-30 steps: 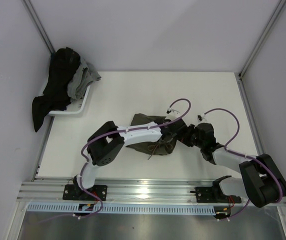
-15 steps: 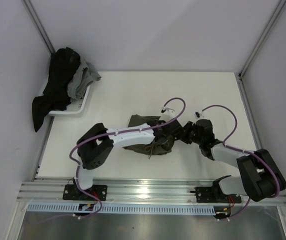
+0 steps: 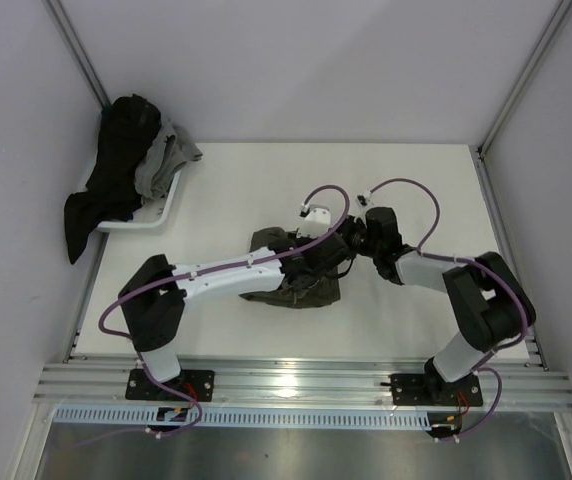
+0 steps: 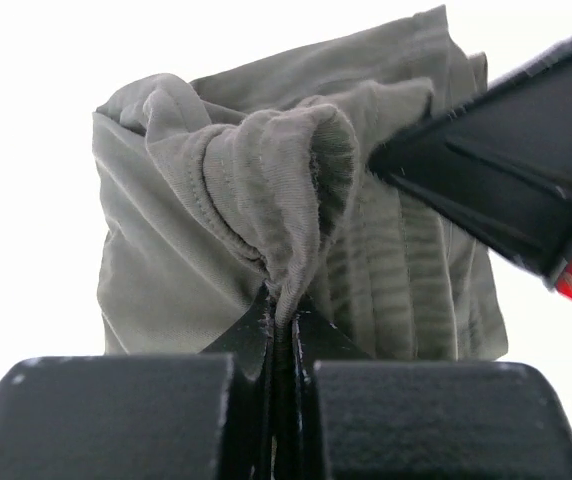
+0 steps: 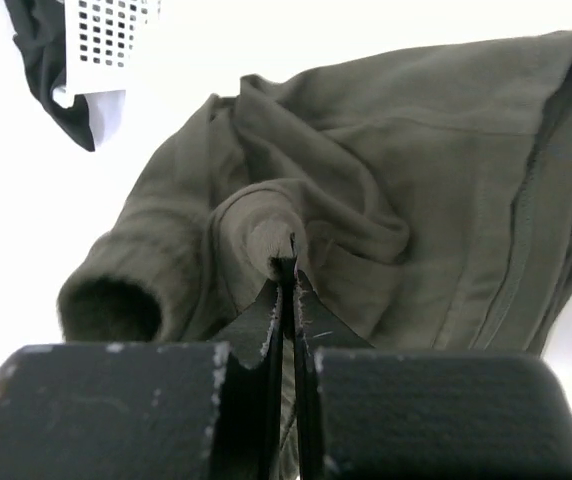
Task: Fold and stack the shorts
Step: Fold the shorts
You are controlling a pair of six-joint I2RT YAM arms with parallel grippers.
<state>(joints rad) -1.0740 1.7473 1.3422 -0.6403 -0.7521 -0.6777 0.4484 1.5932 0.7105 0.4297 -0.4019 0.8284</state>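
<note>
Shorts (image 3: 288, 288) lie crumpled near the middle of the table (image 3: 226, 180), partly under the two wrists. The left gripper (image 4: 284, 318) is clamped on a raised, ribbed fold of the olive cloth, its jaws pressed together and fabric bunching up out of them. The right gripper (image 5: 287, 272) pinches another ridge of the shorts the same way, fingers closed on it. From above, the two grippers sit just beside each other over the heap's middle. A white basket (image 3: 161, 212) of dark clothes (image 3: 124, 150) stands at the far left corner — well apart.
</note>
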